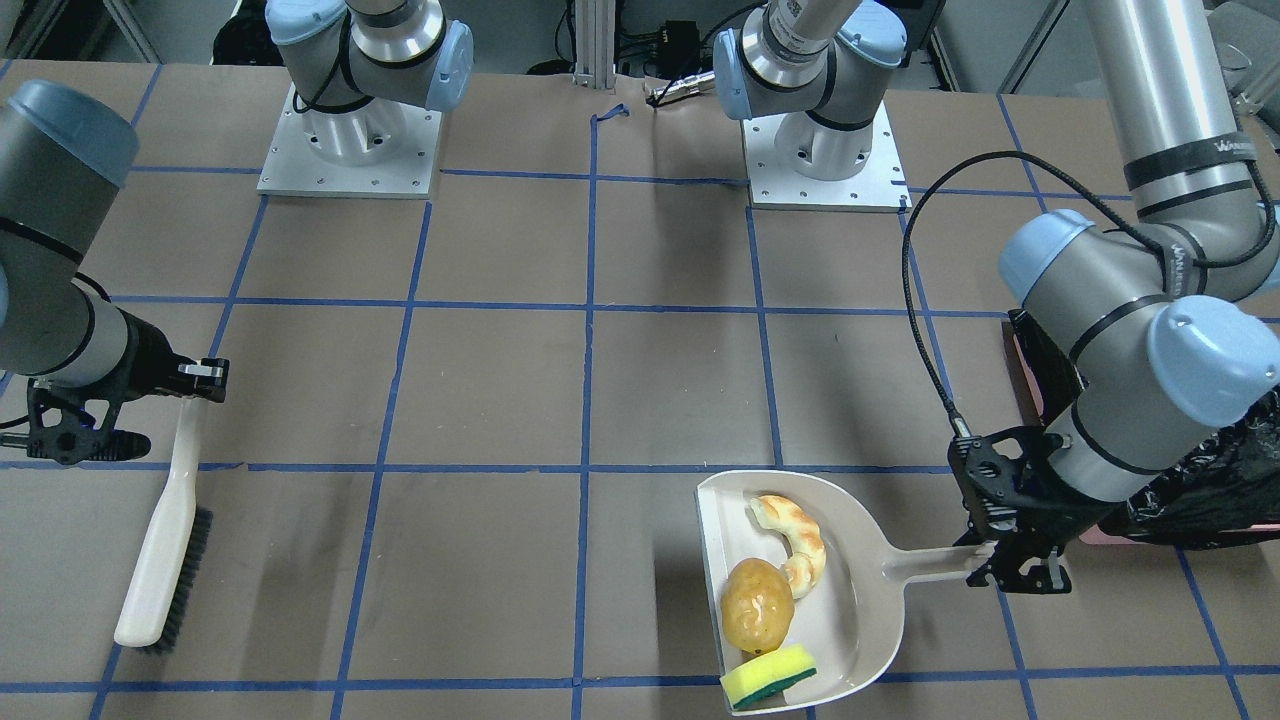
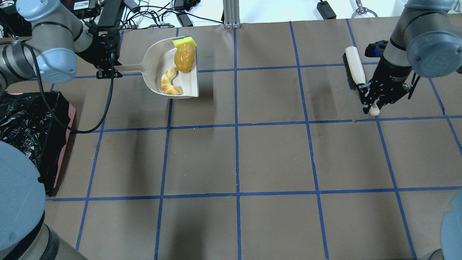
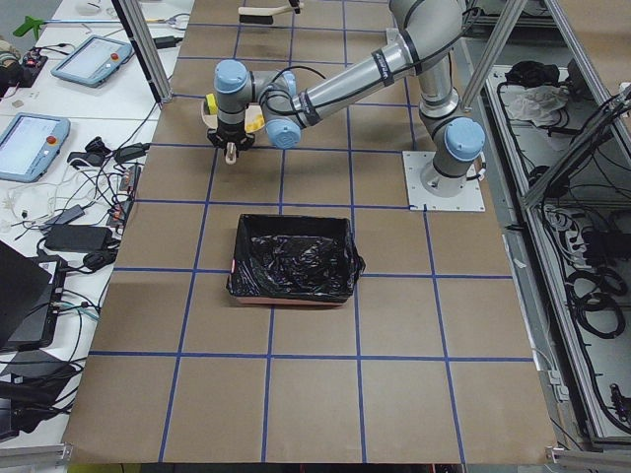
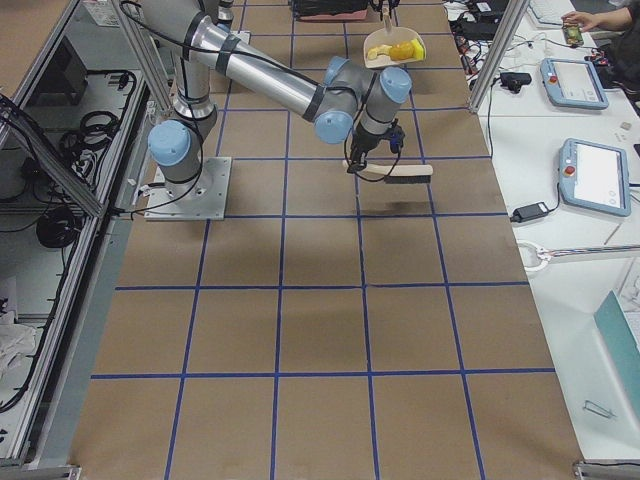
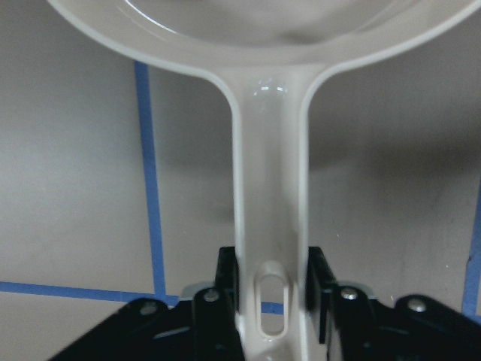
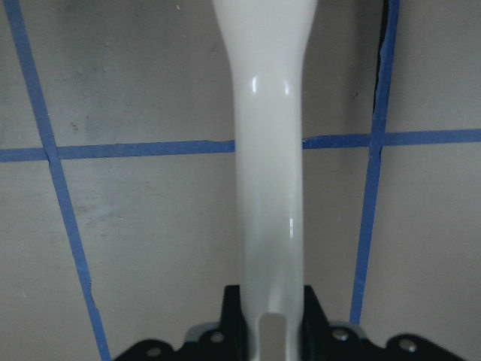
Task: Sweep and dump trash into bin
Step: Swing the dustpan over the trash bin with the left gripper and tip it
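Although the trash (image 1: 757,604) in the dustpan (image 1: 860,620) is missed by wrist views, left gripper (image 5: 270,278) clamped on its handle, right gripper (image 6: 270,308) on brush (image 1: 160,560) handle.

Glossy yellow-brown potato (image 1: 758,602) lying mid-pan in the beige dustpan (image 1: 860,610), close against the straight front lip; curved tan croissant (image 1: 795,540) just beside it, arched along the pan floor; small yellow sponge (image 1: 768,675) with green side lodged at the pan's far corner by the lip; pink rectangular bin (image 3: 292,288), lined with crinkled black bag, upright on the table near the pan's handle end.
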Controlling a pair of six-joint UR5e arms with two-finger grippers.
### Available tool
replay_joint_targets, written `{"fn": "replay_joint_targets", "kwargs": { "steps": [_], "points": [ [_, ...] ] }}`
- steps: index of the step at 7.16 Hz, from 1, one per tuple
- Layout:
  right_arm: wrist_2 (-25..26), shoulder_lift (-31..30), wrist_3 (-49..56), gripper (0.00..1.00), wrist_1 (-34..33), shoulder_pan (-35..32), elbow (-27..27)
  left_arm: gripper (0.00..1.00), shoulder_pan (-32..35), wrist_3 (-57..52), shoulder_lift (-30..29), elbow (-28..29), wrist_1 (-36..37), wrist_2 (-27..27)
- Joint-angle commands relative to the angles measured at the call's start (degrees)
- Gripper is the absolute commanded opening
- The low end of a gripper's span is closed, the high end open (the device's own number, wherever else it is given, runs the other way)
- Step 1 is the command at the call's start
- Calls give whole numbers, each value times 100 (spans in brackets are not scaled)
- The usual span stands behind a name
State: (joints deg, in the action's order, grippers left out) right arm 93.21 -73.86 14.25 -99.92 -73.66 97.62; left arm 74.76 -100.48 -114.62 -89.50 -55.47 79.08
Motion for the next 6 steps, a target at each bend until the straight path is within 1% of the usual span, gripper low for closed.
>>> {"fn": "replay_joint_targets", "kwargs": {
  "steps": [1, 3, 4, 5, 6],
  "points": [
    [-13, 29, 157, 0, -237, 193, 169, 0, -190, 107, 229, -6, -104, -481],
    [-4, 99, 149, 0, -291, 203, 187, 0, -382, 98, 387, -6, -410, -568],
    [-13, 178, 149, 0, -317, 246, 187, 0, -410, 90, 518, 2, -595, -517],
    [-13, 196, 157, 0, -317, 255, 187, 0, -558, -24, 676, 2, -892, -229],
    [-13, 249, 166, 0, -361, 282, 187, 0, -864, -277, 826, -15, -1165, -96]
  ]
}}
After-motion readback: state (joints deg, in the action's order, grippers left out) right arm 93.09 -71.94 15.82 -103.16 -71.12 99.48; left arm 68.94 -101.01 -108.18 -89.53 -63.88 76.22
